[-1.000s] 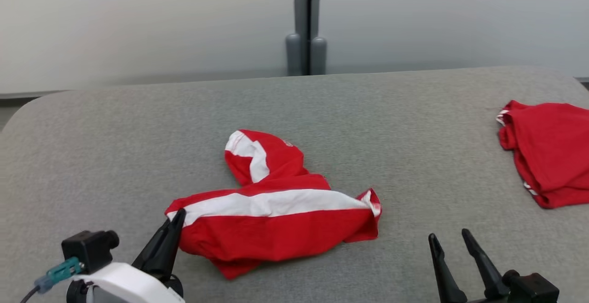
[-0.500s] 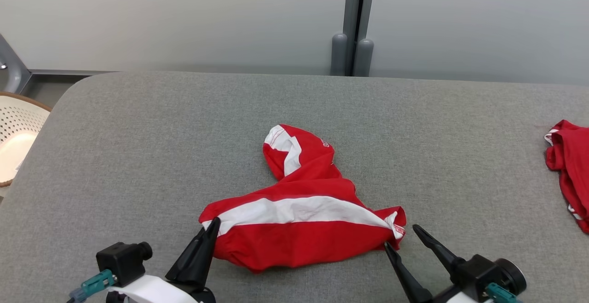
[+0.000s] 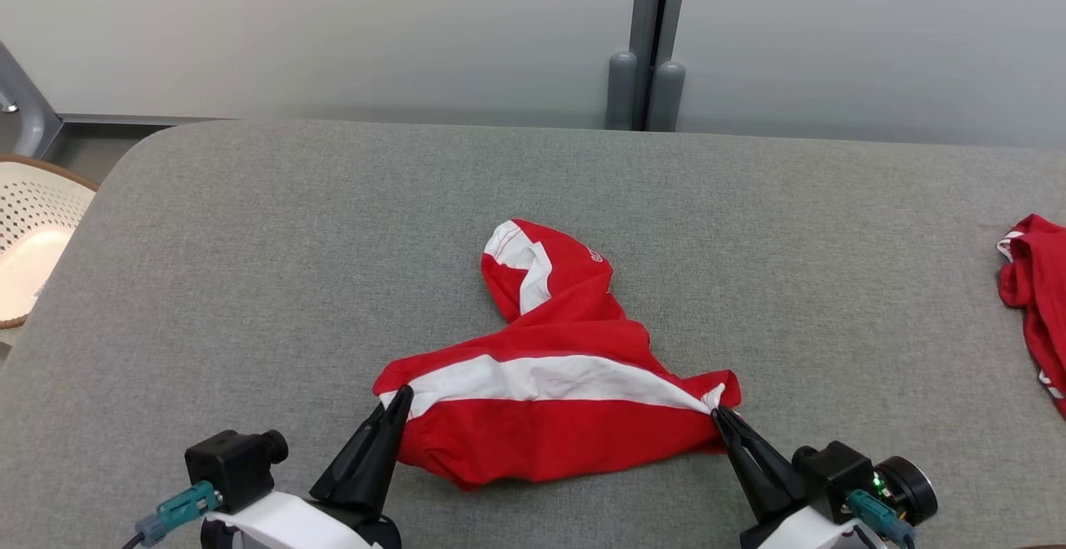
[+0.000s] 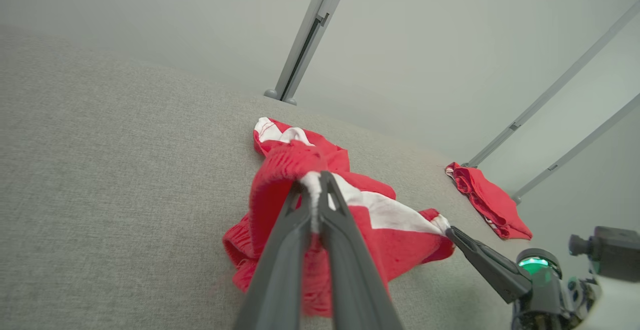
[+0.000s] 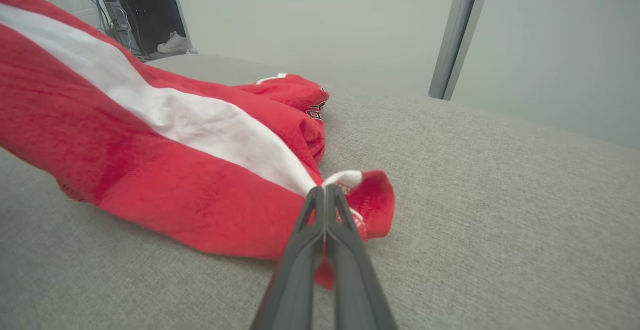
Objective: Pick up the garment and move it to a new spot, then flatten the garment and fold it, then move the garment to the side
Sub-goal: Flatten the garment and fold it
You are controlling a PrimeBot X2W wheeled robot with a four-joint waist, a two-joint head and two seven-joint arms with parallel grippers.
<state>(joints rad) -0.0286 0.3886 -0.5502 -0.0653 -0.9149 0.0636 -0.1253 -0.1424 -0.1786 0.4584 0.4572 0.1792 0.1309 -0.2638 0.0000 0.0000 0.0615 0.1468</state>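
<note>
The garment (image 3: 541, 424) is red with a broad white stripe and lies crumpled on the grey padded table (image 3: 250, 266). My left gripper (image 3: 401, 395) is shut on its left corner; the left wrist view shows cloth (image 4: 280, 180) pinched between the fingers (image 4: 280, 250) at the gripper's tip (image 4: 314, 182). My right gripper (image 3: 718, 412) is shut on the garment's right corner, and in the right wrist view its tip (image 5: 325, 190) clamps the white edge of the cloth (image 5: 190, 119). A narrower part of the garment stretches away toward the far side.
A second red garment (image 3: 1033, 299) lies at the table's right edge, also as a red heap (image 4: 487, 200) in the left wrist view. A perforated white basket (image 3: 33, 241) stands off the table's left end. A grey post (image 3: 650, 41) rises behind the table.
My right gripper has come in from the lower right to the garment's right corner and shut on it. The head camera has turned, shifting the scene. The left gripper keeps its hold.
</note>
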